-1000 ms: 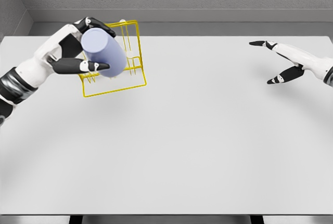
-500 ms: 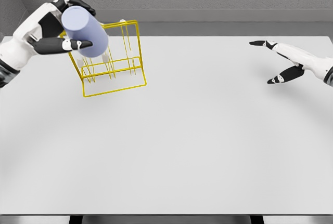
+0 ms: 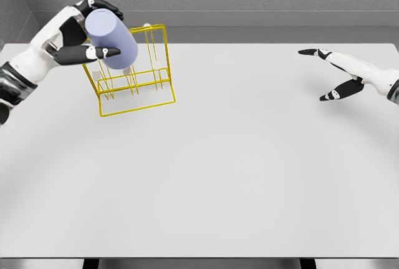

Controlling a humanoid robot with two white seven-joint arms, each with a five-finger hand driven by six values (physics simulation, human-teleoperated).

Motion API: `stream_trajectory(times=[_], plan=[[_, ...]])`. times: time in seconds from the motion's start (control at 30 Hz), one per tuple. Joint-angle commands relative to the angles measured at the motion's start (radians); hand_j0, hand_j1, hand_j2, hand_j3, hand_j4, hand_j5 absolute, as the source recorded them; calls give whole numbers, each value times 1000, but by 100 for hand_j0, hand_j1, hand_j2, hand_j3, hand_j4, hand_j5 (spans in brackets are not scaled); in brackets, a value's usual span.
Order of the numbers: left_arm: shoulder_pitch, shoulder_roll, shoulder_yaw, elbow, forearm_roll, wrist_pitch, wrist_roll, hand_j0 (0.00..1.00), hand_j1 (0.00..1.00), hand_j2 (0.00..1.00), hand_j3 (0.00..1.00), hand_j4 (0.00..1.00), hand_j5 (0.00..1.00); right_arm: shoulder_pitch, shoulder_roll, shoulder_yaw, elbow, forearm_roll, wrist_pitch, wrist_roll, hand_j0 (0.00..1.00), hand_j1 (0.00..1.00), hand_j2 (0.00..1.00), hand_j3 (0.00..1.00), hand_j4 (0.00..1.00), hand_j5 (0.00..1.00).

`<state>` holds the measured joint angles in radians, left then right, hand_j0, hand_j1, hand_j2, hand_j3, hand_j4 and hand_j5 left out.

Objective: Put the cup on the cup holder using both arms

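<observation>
A pale lavender cup (image 3: 112, 38) is held tilted in the air, its closed end facing me, over the left part of the yellow wire cup holder (image 3: 140, 91). My left hand (image 3: 87, 32) is shut on the cup, thumb below and fingers over the top. The holder stands on the white table at the far left, with thin upright pegs partly hidden behind the cup. My right hand (image 3: 327, 72) hovers at the far right of the table, open with fingers spread, holding nothing.
The white table (image 3: 224, 169) spreads across the whole view. A grey wall runs along its far edge, close behind the holder.
The left hand lifted the cup up and to the left from in front of the holder, then shifted slightly right over its left side. The right hand has stayed still.
</observation>
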<state>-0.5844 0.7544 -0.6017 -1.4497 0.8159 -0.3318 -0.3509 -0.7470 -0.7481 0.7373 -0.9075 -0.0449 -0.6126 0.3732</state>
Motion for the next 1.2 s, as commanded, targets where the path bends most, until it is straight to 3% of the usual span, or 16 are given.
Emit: stream_trajectory(times=[0.0,0.7,0.73,0.87,0.93,1.17], plan=[[2,-3,0,2,5,2,1,44,44,44,44,44,44,0,-1,-1,-1,-7,2,0,100,100,100,100,100,100],[11,-13,-23,2,2,0,0,45,45,45,45,45,45,0,-1,-1,-1,-6,2,1,100,100,100,100,100,100],[11,-13,-23,0,2,0,0,48,48,48,48,48,48,0,-1,1,-1,-6,2,1,100,100,100,100,100,100],[11,-7,-23,2,-14,2,-2,80,80,80,80,80,80,-2,-1,-1,-1,-6,2,3,100,100,100,100,100,100],[11,-6,-21,2,-27,2,-2,88,88,88,88,88,88,0,-1,-1,-1,-6,2,3,100,100,100,100,100,100],[11,-3,-21,0,-27,2,-2,92,92,92,92,92,92,0,-1,-1,-1,-6,2,3,100,100,100,100,100,100]])
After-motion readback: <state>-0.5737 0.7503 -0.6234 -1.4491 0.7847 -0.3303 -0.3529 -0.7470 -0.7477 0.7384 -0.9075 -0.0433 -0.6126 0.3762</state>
